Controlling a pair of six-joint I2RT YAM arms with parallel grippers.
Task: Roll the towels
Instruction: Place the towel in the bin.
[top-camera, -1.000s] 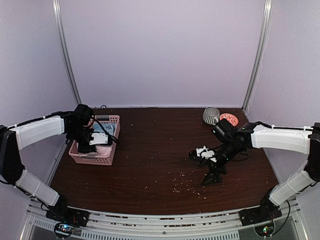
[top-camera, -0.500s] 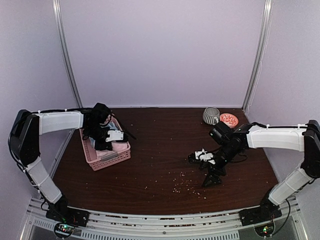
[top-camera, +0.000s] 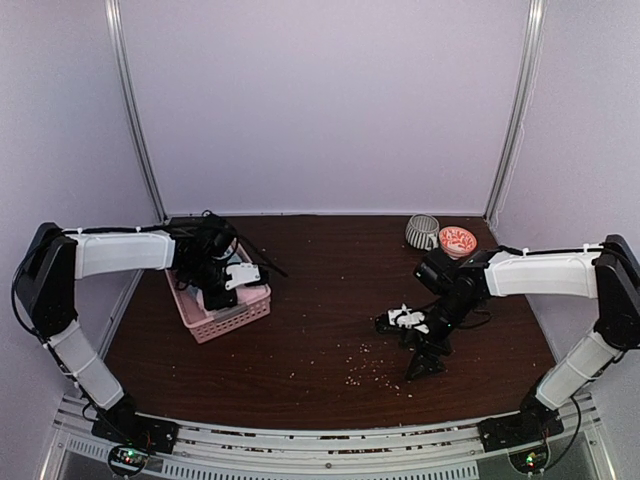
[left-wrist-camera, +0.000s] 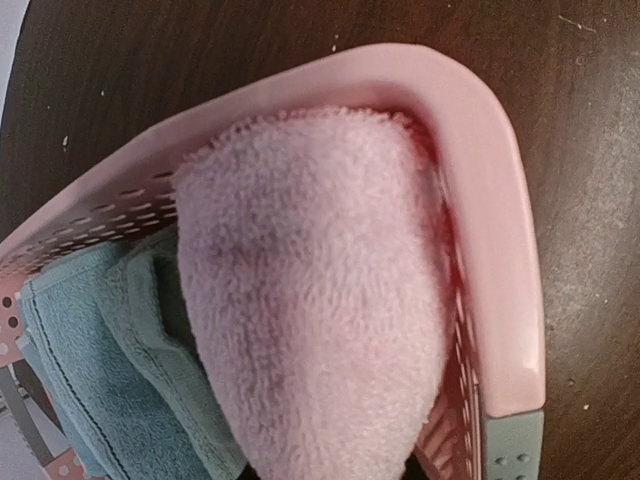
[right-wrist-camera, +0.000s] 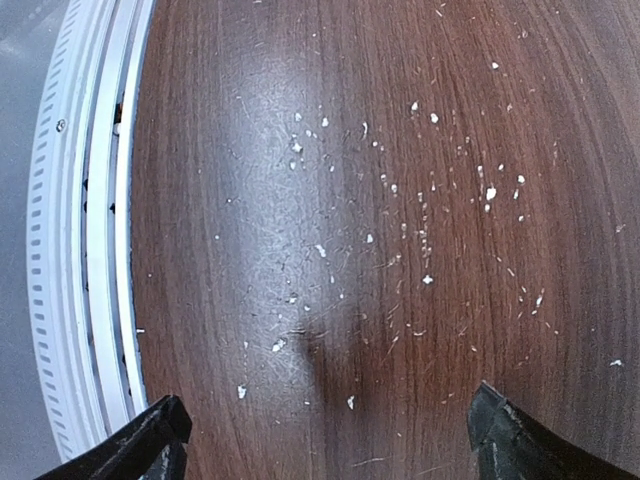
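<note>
The light pink towel (left-wrist-camera: 310, 300) bulges up out of a pink basket (left-wrist-camera: 490, 230) and fills the left wrist view. My left gripper (top-camera: 220, 295) reaches down into that basket (top-camera: 215, 322) and is shut on the pink towel; its fingers are hidden under the cloth. A pale mint green towel (left-wrist-camera: 165, 370) lies folded beside it in the basket. My right gripper (top-camera: 405, 343) hovers low over bare table right of centre. It stands wide open (right-wrist-camera: 330, 440) with nothing between its fingers.
A pale blue cloth (left-wrist-camera: 65, 365) lies at the basket's far side. A striped mug (top-camera: 422, 231) and a red bowl (top-camera: 458, 239) stand at the back right. Crumbs (top-camera: 365, 372) are scattered on the dark wooden table (top-camera: 320, 270); the white front rail (right-wrist-camera: 90, 250) is close to the right gripper.
The left arm has swung right, and the pink basket has slid and turned with it toward the table's middle. The right gripper has barely moved, still open.
</note>
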